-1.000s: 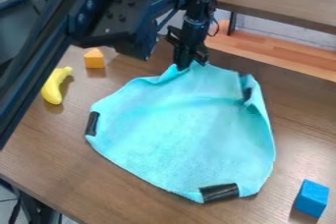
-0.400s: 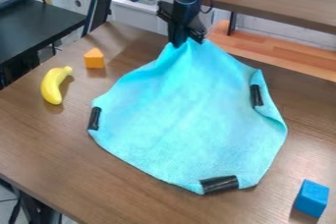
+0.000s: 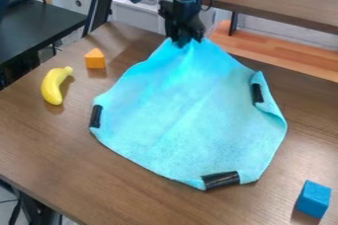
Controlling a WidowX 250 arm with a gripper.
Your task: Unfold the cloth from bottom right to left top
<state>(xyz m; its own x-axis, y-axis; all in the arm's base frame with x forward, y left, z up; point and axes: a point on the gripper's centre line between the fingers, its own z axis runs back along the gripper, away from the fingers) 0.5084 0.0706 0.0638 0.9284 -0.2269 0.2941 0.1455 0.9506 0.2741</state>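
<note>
Jaws pinching the cloth [image 3: 191, 110] at its far corner, which rises to a peak between the tips; gripper [image 3: 183, 40] pointing down near the worktop's [image 3: 59, 155] far edge. From that peak the cloth slopes toward the viewer and spreads over the middle of the worktop, mostly opened out. Right margin curled inward. Black patches: one at the left corner [image 3: 96, 116], one at the near corner [image 3: 221, 179], one by the curled right margin [image 3: 257, 93]. Left of cloth, apart from it: yellow banana [image 3: 55, 85], near the worktop's left edge; orange block [image 3: 94, 59] just beyond it, toward the far left corner. Blue block [image 3: 313, 199] right of the cloth's near corner, apart. Wooden shelf [image 3: 284, 56] behind the far edge.
</note>
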